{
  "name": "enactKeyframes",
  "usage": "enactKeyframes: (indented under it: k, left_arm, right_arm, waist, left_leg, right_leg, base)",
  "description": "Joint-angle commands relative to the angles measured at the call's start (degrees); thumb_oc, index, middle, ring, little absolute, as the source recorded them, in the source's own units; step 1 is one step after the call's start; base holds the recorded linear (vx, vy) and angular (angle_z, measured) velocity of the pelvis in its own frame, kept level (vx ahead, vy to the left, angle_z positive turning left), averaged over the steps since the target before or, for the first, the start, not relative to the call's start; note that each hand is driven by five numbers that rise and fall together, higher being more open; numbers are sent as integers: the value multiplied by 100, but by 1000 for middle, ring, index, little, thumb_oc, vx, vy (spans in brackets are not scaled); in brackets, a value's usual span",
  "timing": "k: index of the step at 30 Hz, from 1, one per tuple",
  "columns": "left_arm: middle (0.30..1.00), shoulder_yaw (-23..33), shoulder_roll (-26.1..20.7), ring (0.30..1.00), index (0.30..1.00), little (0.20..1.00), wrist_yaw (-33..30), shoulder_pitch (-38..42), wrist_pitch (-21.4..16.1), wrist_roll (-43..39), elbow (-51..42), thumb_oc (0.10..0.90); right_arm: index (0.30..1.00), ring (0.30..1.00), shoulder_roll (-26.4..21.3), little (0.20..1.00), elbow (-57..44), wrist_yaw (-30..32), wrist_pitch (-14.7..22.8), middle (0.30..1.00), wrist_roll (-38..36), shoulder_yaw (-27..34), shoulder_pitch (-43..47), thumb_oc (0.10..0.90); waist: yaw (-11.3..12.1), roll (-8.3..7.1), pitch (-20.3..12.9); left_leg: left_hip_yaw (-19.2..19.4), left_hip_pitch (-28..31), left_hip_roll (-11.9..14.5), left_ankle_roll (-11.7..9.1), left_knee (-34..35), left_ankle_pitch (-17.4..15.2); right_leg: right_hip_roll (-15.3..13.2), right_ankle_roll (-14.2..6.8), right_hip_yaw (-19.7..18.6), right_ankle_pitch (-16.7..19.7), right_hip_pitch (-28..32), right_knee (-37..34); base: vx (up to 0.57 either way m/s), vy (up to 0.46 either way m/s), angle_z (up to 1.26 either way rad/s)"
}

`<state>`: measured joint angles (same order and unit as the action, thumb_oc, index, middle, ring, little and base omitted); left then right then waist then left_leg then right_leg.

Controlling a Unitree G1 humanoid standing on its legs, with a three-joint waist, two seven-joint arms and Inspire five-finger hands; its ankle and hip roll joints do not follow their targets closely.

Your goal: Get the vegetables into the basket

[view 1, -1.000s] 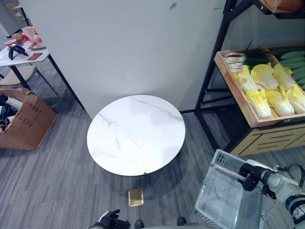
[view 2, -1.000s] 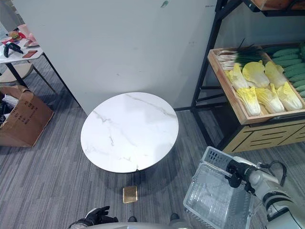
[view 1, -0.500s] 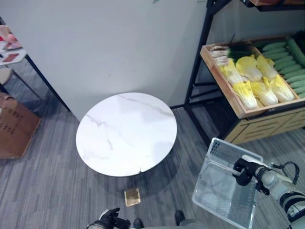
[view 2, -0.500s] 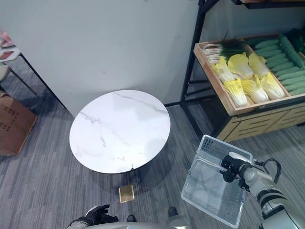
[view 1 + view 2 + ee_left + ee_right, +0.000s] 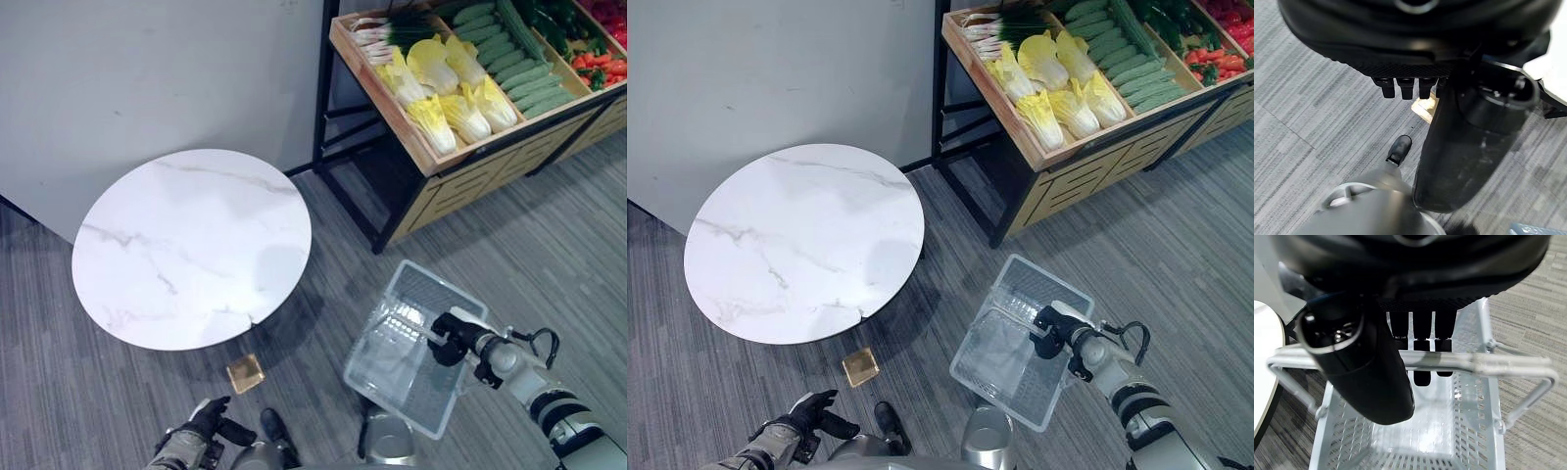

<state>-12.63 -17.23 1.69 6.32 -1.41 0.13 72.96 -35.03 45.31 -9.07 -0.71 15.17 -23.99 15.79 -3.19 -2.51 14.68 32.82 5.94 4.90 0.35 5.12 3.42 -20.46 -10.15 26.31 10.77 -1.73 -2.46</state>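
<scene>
While the left hand [image 5: 209, 419] hangs low at the robot's left side over the grey floor [image 5: 118, 392], its fingers are spread open and hold nothing, as the left wrist view shows. Just beyond it a small gold square [image 5: 245, 373] lies on the floor, near the edge of the round white marble table [image 5: 191, 245]. A grey partition wall [image 5: 147, 78] stands behind the table.

Further right, the clear plastic basket [image 5: 392, 377] hangs above the floor, tilted, with nothing in it. Its metal handle [image 5: 1415, 361] runs across the palm of the right hand [image 5: 450, 338], and the fingers [image 5: 1422, 355] and thumb wrap round that bar.

Beyond the basket, well apart from it, a black-framed shelf [image 5: 323, 108] carries a slanted wooden tray [image 5: 392, 117] of vegetables. Spring onions [image 5: 392, 24] lie at the tray's left end, pale yellow cabbages [image 5: 441, 88] beside them, then green cucumbers [image 5: 514, 59]. At the far right edge a second compartment shows red peppers [image 5: 602, 64] and darker greens. All of the vegetables are on the shelf, none in the basket.
</scene>
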Motion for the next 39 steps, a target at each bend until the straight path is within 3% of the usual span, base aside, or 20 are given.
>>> enactKeyframes:
  k: [1,4,13,21,29,32,34,36,37,38,39]
  left_arm:
    - [1000,121,60,1000,1000,1000,-30,-389,43,204,313,900]
    - [1000,208,53,1000,1000,1000,-19,-452,58,190,306,900]
    - [1000,271,118,1000,1000,1000,-84,-411,94,321,374,900]
    - [1000,73,189,1000,1000,1000,-207,-187,95,317,209,900]
    - [1000,-20,286,1000,1000,1000,-266,-114,108,243,142,900]
    - [1000,37,297,1000,1000,1000,-289,-116,141,144,136,900]
    - [1000,433,285,1000,1000,1000,-432,-147,177,-281,151,900]
    - [1000,368,251,1000,1000,1000,-472,-107,164,-129,135,900]
    - [1000,329,236,1000,1000,1000,-451,-99,154,-169,57,900]
    - [1000,329,235,1000,1000,1000,-451,-99,155,-170,57,900]
    - [1000,393,242,1000,1000,1000,-551,-91,74,-430,-42,900]
  right_arm:
    - [300,300,-72,300,24,129,211,300,-193,-36,913,400]
    - [300,300,4,300,3,70,208,300,-145,-139,941,400]
    - [300,300,-15,300,-300,4,186,300,-142,-11,352,400]
    - [300,300,-172,300,-785,194,214,300,-55,116,106,400]
    - [300,300,-178,300,-895,288,247,300,-93,96,13,400]
    - [300,300,-143,300,-855,301,254,300,-95,119,-168,400]
    - [300,300,-53,300,-870,391,269,300,-184,206,-429,400]
    - [300,300,-3,300,-874,402,289,300,-201,159,-437,400]
    - [300,300,44,300,-855,392,310,300,-336,139,-427,400]
    - [300,300,44,300,-855,392,310,300,-336,140,-426,400]
    - [300,300,76,300,-761,423,325,300,-355,122,-475,400]
  waist:
    - [278,-272,-729]
    - [342,-331,-775]
    - [216,-312,-771]
    - [-14,-26,-545]
    - [-89,167,-505]
    - [-137,252,-462]
    - [-103,218,-381]
    - [-106,189,-352]
    - [-47,115,-291]
    - [-47,118,-287]
    - [56,38,-215]
  left_leg:
    - [-544,4,-119,-319,-197,-574]
    - [-474,28,-116,-350,-172,-551]
    - [-622,61,107,-524,-80,-399]
    - [-651,-344,386,-742,-49,-143]
    - [-621,-429,588,-880,-56,-30]
    - [-579,-329,817,-983,-145,29]
    - [-656,-451,1152,-1154,-889,-59]
    - [-747,-519,1272,-1217,-1220,-93]
    - [-1019,-582,1390,-1266,-1676,-16]
    - [-1023,-583,1395,-1268,-1683,-20]
    - [-1512,-746,1266,-1140,-1840,173]
  right_leg:
    - [-352,-485,220,576,-39,81]
    - [-373,-485,363,743,-7,-7]
    - [-100,-485,374,544,75,-76]
    - [167,-438,186,325,-356,-77]
    - [378,-348,81,135,-495,-72]
    - [574,-176,2,-190,-515,159]
    - [820,35,42,-463,-358,198]
    - [927,112,22,-542,-284,156]
    - [1108,234,-55,-642,-140,118]
    - [1112,235,-53,-642,-135,116]
    - [1175,375,-31,-706,-143,200]
  base:
    - [-48,-81,-52]
    - [-4,-107,-56]
    - [34,-126,-4]
    - [13,-109,-2]
    - [25,-99,-5]
    - [84,-221,-5]
    - [114,-421,-14]
    - [79,-251,-15]
    - [62,-126,-28]
    - [20,-209,-67]
    - [-30,-116,-63]
